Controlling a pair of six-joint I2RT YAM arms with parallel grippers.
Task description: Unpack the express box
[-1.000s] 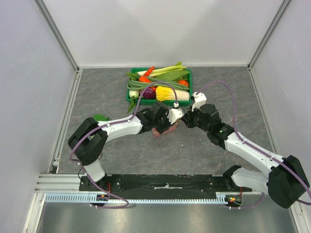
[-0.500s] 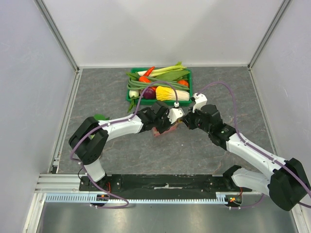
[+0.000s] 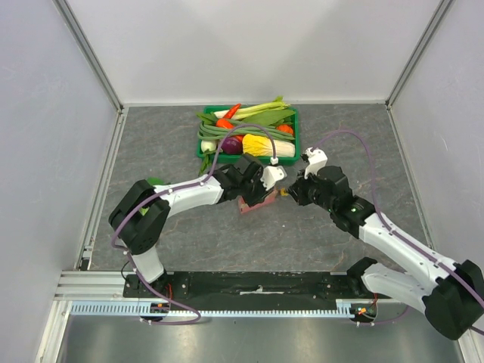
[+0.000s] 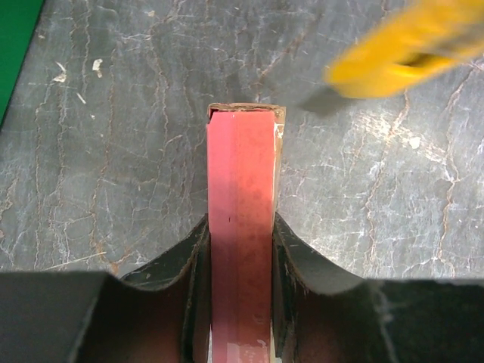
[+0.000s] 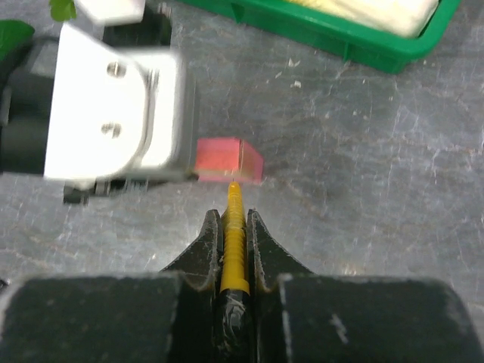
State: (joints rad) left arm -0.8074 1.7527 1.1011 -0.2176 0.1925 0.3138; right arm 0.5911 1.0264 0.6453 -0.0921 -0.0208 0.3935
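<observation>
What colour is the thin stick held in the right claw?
The stick is yellow, clearest in the right wrist view.

Crate (image 3: 202,153) walls the far side — tabletop (image 3: 227,242) lies open nearer in.

Count is running as follows.

- Express box (image 4: 240,151): one is showing, pink, near the middle of the surface (image 3: 249,242).
- Yellow tool (image 4: 401,45): one is showing.
- Green crate (image 5: 325,38): one is sitting toward the far edge of the surface.
- Vegetables (image 3: 249,121): these are lying heaped in the crate, overlapping too much for a firm total. One purple bulb (image 3: 231,144) and one yellow piece (image 3: 257,144) are standing out among them.
- Loose green leaf (image 3: 155,182): one is lying toward the left edge.
- Arms: these are numbering two, the left arm (image 3: 189,198) and the right arm (image 3: 393,238).
- Pincers: each arm is carrying one, the left pincer (image 4: 240,223) and the right pincer (image 5: 234,219), with two fingers showing on each.
</observation>
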